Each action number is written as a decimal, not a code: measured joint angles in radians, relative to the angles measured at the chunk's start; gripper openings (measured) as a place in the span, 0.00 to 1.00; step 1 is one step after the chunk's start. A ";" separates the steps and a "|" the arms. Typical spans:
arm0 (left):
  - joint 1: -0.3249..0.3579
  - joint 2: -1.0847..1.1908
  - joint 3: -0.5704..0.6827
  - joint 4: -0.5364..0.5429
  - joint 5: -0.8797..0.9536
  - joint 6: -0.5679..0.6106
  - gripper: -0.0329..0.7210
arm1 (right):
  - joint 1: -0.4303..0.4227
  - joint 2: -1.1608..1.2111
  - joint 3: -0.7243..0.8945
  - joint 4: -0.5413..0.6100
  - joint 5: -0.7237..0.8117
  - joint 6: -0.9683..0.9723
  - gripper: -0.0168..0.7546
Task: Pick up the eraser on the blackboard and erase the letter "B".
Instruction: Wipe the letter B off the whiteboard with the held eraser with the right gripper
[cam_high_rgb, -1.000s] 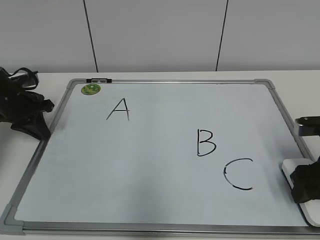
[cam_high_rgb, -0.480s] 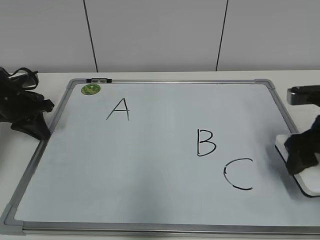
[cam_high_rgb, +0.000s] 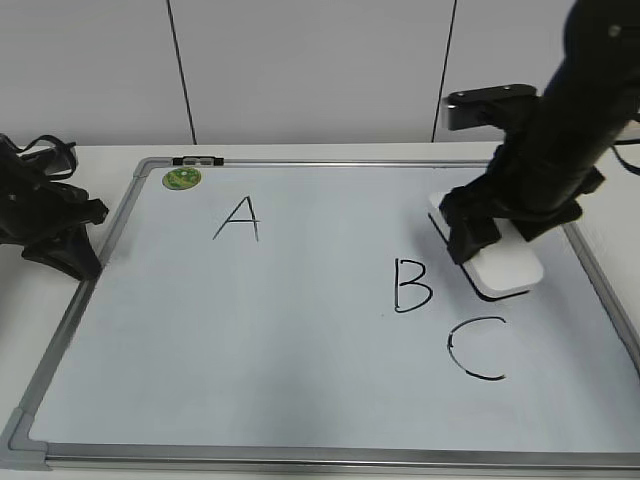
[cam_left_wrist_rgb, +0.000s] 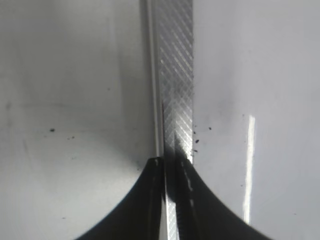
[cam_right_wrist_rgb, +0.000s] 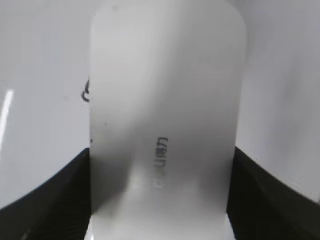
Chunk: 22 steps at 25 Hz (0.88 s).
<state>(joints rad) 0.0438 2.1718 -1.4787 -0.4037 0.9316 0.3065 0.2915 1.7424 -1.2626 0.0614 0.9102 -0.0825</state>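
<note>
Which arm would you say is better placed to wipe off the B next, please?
The right: its end effector holds the eraser just right of the B. The left end effector rests shut at the board's far left edge.

We observed a white table (cam_high_rgb: 330, 150) beneath the work area and a pale panelled wall (cam_high_rgb: 310, 70) behind it, divided by two dark vertical seams (cam_high_rgb: 181, 70).

Even, bright, diffuse light is seen in the exterior view; only soft shadow is cast under the eraser (cam_high_rgb: 505, 268). A narrow vertical glare streak is caught on the blackboard (cam_left_wrist_rgb: 250, 100) in the left wrist view. In the right wrist view the eraser is rendered soft, its grey lettering blurred.
</note>
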 joint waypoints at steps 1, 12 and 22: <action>0.000 0.000 0.000 0.000 0.000 0.000 0.09 | 0.020 0.044 -0.042 0.000 0.005 0.002 0.72; 0.000 0.000 0.000 -0.002 0.000 0.000 0.09 | 0.054 0.379 -0.408 -0.037 0.104 -0.245 0.72; 0.002 0.000 0.000 -0.002 0.002 0.000 0.09 | 0.051 0.463 -0.481 -0.067 0.122 -0.369 0.72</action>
<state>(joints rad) 0.0454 2.1718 -1.4787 -0.4058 0.9332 0.3065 0.3421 2.2053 -1.7434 -0.0055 1.0324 -0.4516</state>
